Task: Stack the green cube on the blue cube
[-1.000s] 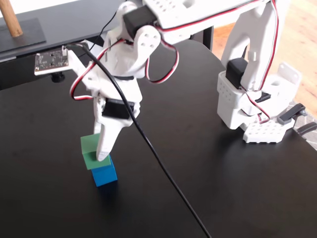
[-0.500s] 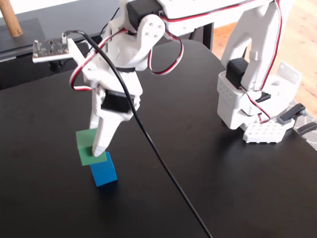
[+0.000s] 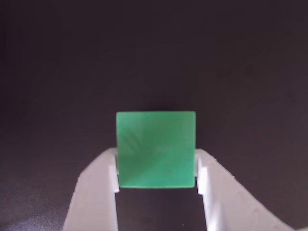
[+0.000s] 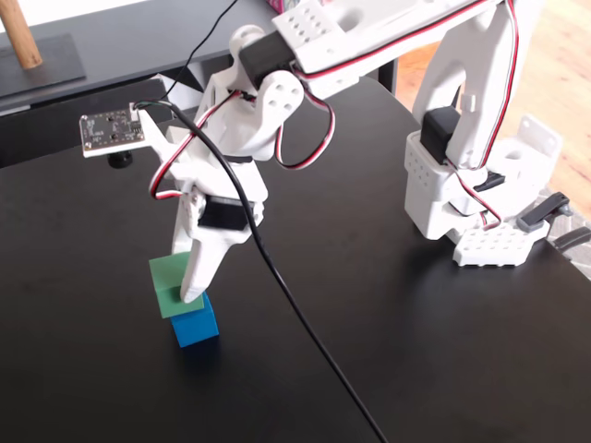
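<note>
The green cube (image 4: 171, 284) sits right on top of the blue cube (image 4: 194, 327), shifted a bit off-centre, with the gripper (image 3: 156, 173) clamped on its sides. If the fingers (image 4: 196, 277) drag while opening, I reckon it slides off.

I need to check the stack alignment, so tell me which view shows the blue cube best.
The fixed view: the blue cube stands in plain sight on the table under the green cube, which the end effector grips. The wrist view shows no blue cube at all; the green cube fills the space between the fingers.
</note>
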